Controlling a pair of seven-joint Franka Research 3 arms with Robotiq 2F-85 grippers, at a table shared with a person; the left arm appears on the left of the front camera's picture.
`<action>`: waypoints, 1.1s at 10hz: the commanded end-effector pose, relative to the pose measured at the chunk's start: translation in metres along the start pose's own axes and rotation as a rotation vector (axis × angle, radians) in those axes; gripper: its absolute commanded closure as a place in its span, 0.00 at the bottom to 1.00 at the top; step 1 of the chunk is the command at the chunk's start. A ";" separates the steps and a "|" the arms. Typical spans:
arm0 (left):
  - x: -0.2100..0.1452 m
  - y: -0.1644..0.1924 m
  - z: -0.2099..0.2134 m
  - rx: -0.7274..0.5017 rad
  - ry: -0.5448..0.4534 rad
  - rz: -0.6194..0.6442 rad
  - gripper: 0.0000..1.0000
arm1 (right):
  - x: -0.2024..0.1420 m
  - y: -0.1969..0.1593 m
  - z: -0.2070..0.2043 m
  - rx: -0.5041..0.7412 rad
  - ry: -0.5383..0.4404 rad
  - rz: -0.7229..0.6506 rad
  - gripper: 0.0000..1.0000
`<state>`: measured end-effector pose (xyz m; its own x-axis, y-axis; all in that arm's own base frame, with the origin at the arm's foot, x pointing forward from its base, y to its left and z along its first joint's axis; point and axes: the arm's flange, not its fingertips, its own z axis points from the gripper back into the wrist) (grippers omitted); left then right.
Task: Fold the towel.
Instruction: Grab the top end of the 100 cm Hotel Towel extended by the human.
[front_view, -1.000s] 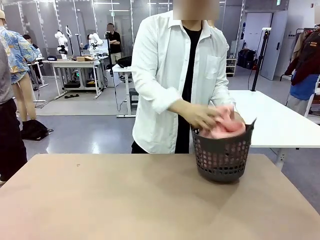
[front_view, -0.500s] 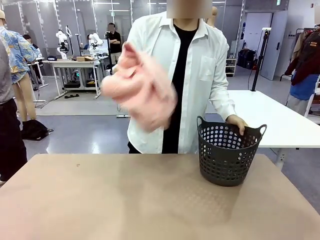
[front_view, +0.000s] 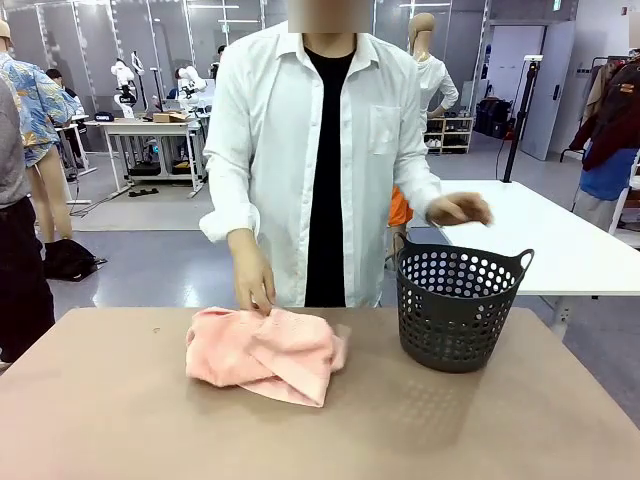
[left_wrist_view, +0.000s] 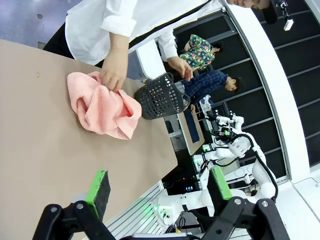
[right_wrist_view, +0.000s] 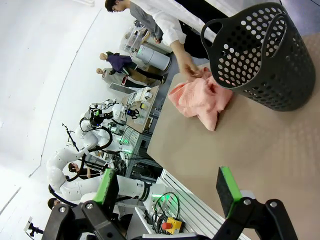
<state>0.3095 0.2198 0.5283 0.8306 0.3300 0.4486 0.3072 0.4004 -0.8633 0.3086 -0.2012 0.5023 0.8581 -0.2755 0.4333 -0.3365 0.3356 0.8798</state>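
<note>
Towel (front_view: 265, 353) is no longer in the basket (front_view: 460, 305). It is now dumped on the table (front_view: 120, 430) just beside the basket, on the robot's-left side, crumpled and not spread. One hand of the person (front_view: 253, 285) is rested on its far edge; the other hand (front_view: 458, 208) is held above the basket rim, apart from it. Left gripper (left_wrist_view: 159, 184) and right gripper (right_wrist_view: 166, 184) are held with jaws apart, empty, well back from the basket. Folding is not started; flattening is probably needed first.
</note>
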 end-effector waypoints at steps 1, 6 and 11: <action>0.002 -0.001 0.002 -0.014 0.002 -0.015 0.00 | 0.002 0.001 0.001 0.009 -0.004 0.003 0.00; 0.002 -0.001 0.002 -0.014 0.002 -0.015 0.00 | 0.002 0.001 0.001 0.009 -0.004 0.003 0.00; 0.002 -0.001 0.002 -0.014 0.002 -0.015 0.00 | 0.002 0.001 0.001 0.009 -0.004 0.003 0.00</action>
<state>0.3095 0.2198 0.5283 0.8306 0.3300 0.4486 0.3073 0.4002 -0.8634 0.3086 -0.2012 0.5023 0.8582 -0.2754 0.4333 -0.3365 0.3356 0.8798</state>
